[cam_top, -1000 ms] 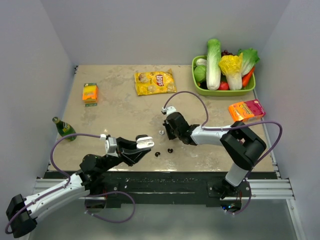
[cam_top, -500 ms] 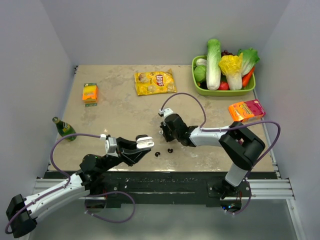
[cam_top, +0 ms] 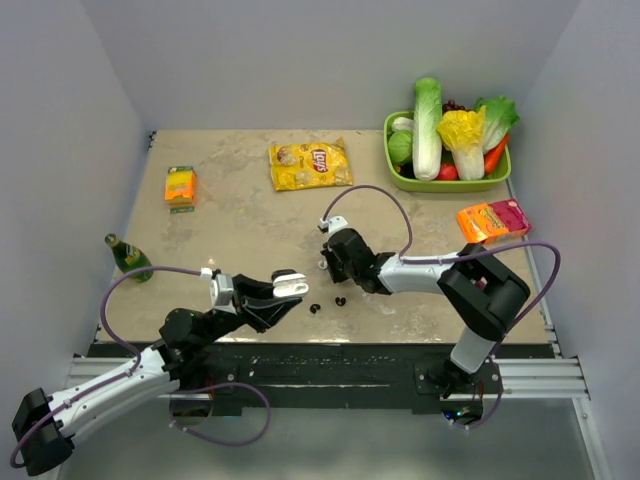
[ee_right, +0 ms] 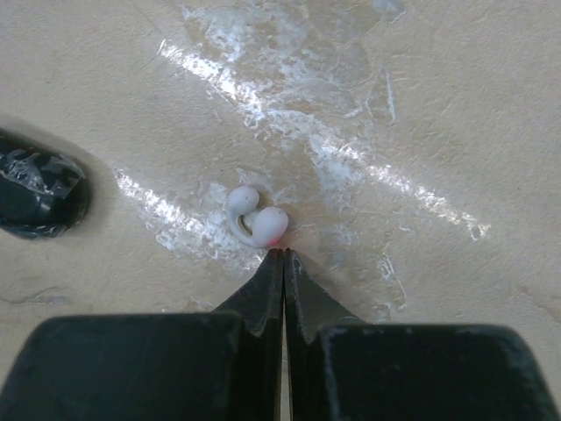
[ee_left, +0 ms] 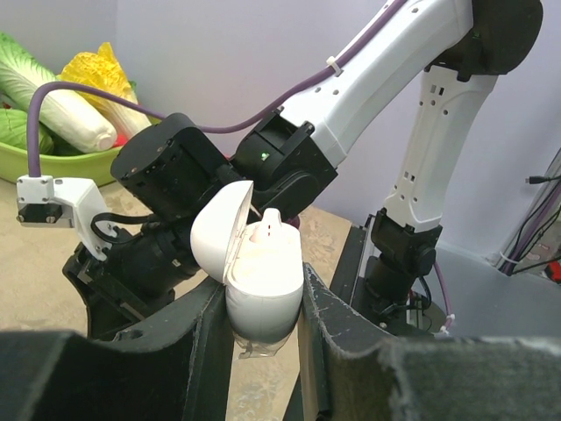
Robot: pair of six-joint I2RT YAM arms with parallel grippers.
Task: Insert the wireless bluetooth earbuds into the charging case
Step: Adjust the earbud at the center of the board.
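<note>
The white charging case [ee_left: 263, 285] stands with its lid open, pinched between the fingers of my left gripper [ee_left: 259, 309], which holds it above the table's near edge [cam_top: 289, 284]. A whitish bump pokes up inside the case. A whitish earbud [ee_right: 255, 224] lies on the table just ahead of the tips of my right gripper [ee_right: 283, 255], which is shut with nothing in it. From the top view this earbud [cam_top: 322, 265] sits at the right gripper's [cam_top: 328, 262] left side. Two dark earbuds [cam_top: 314, 308] [cam_top: 340, 301] lie nearer the front edge.
A dark thing shows at the left of the right wrist view. Farther off are a yellow chip bag [cam_top: 310, 164], a green basket of vegetables [cam_top: 447, 183], an orange-pink packet [cam_top: 492, 220], an orange box [cam_top: 180, 186] and a green bottle [cam_top: 129, 256].
My right gripper has crept slightly left, up to the whitish earbud on the table. The left arm and the case have stayed still.
</note>
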